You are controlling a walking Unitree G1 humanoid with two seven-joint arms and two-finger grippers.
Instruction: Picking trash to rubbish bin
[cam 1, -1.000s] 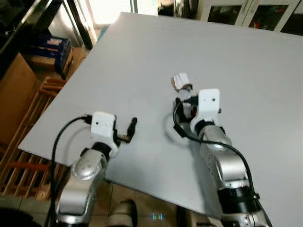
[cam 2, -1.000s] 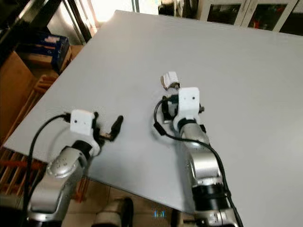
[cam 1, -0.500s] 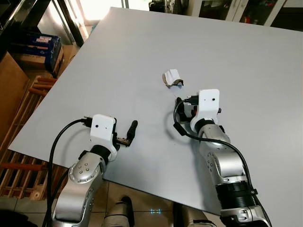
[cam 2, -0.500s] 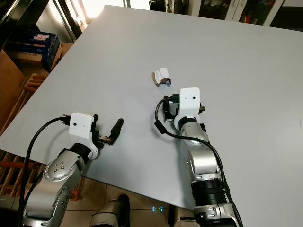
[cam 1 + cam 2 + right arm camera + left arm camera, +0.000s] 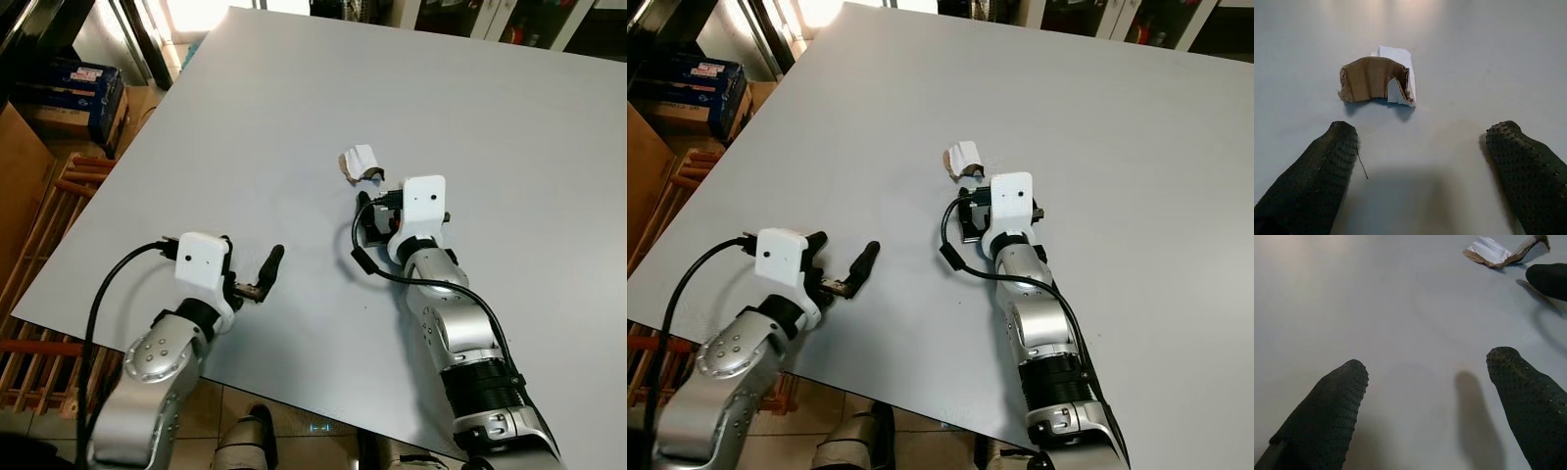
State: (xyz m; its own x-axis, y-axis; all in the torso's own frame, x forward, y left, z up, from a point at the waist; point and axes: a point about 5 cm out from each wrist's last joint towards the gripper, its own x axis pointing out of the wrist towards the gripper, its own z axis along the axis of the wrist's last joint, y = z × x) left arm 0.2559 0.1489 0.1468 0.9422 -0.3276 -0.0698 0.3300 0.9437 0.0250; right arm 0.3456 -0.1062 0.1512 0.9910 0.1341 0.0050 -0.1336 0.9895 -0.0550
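Note:
A crumpled scrap of brown and white paper (image 5: 360, 164) lies on the grey table (image 5: 294, 98), near its middle. My right gripper (image 5: 375, 206) hovers just short of the scrap, low over the table, open, with nothing between its fingers. In the right wrist view the scrap (image 5: 1377, 81) lies a little ahead of the gripper (image 5: 1424, 132), off toward one finger. My left gripper (image 5: 250, 250) is open over bare table nearer the front edge, well away from the scrap. In the left wrist view the scrap (image 5: 1498, 249) is far ahead of the open gripper (image 5: 1427, 362).
The table's left edge drops to a floor with a wooden pallet (image 5: 49, 255), cardboard (image 5: 20, 166) and a blue box (image 5: 88, 83). Cabinets (image 5: 529, 15) stand beyond the far edge. The table's front edge (image 5: 294, 377) runs close below my arms.
The camera view has shifted a little. Over the last half second my right gripper has moved closer to the paper scrap. The left gripper has kept its place and stays open.

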